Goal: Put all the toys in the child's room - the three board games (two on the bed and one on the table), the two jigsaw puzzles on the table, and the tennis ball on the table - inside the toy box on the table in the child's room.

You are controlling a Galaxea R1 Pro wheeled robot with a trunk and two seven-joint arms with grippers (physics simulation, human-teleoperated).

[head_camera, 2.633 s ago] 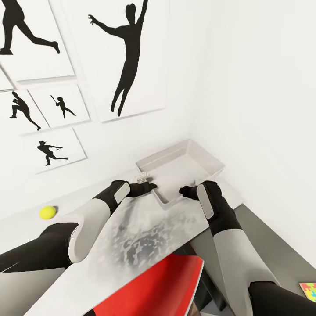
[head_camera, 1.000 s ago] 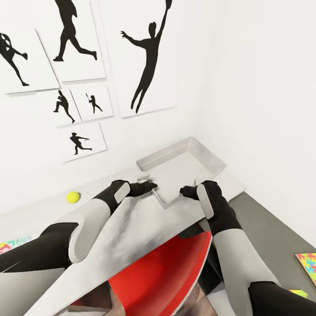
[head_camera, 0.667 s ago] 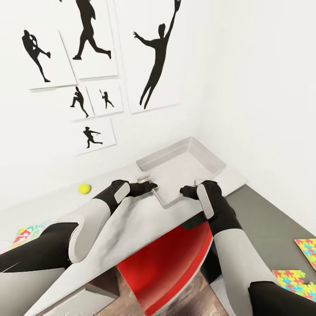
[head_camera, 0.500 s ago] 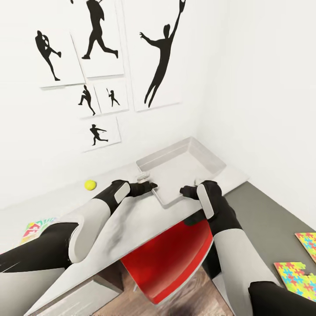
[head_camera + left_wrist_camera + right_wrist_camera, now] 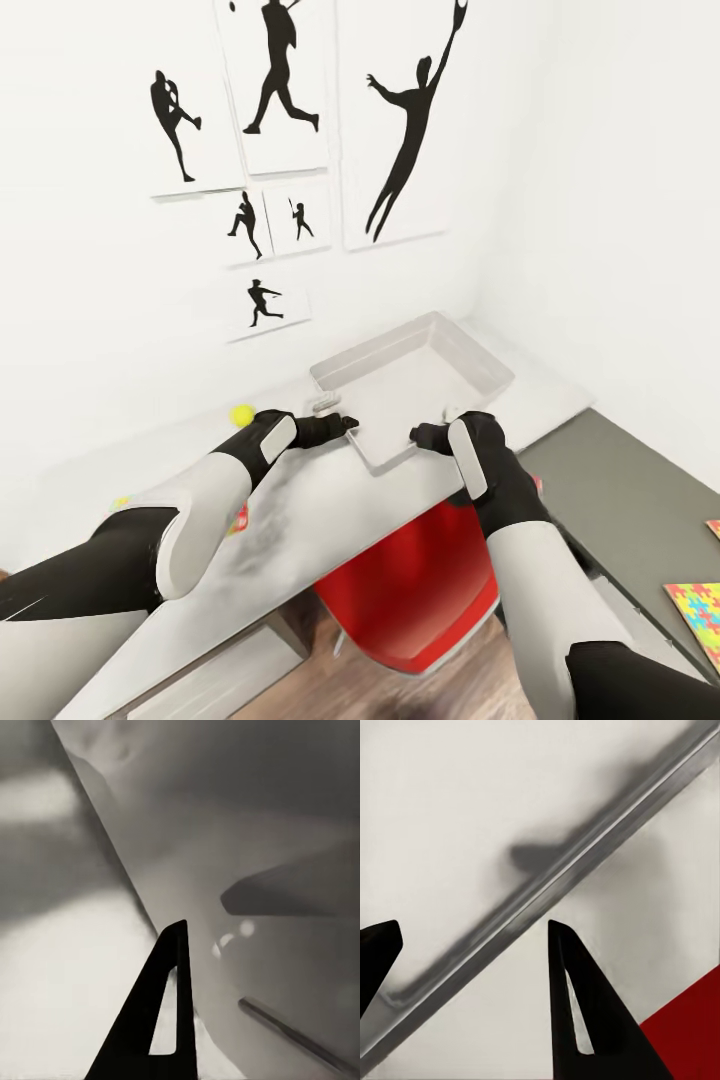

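The toy box (image 5: 415,375) sits on the desk (image 5: 330,510) at the wall corner, held between both grippers: the left gripper (image 5: 345,424) at its 9 o'clock rim, the right gripper (image 5: 418,435) at its near 6 o'clock rim. The right fingers (image 5: 581,1012) are spread astride the rim; whether the left fingers (image 5: 161,1012) are spread or pressed together cannot be told. The tennis ball (image 5: 242,414) lies at 9 o'clock of the box, a jigsaw puzzle (image 5: 700,610) at 4 o'clock.

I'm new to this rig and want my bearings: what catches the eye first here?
The red chair tucked under the table stands out most, below both arms. On the wall behind hang black silhouette posters of athletes. Between the two claws sits the grey toy box, with the tennis ball to its left.
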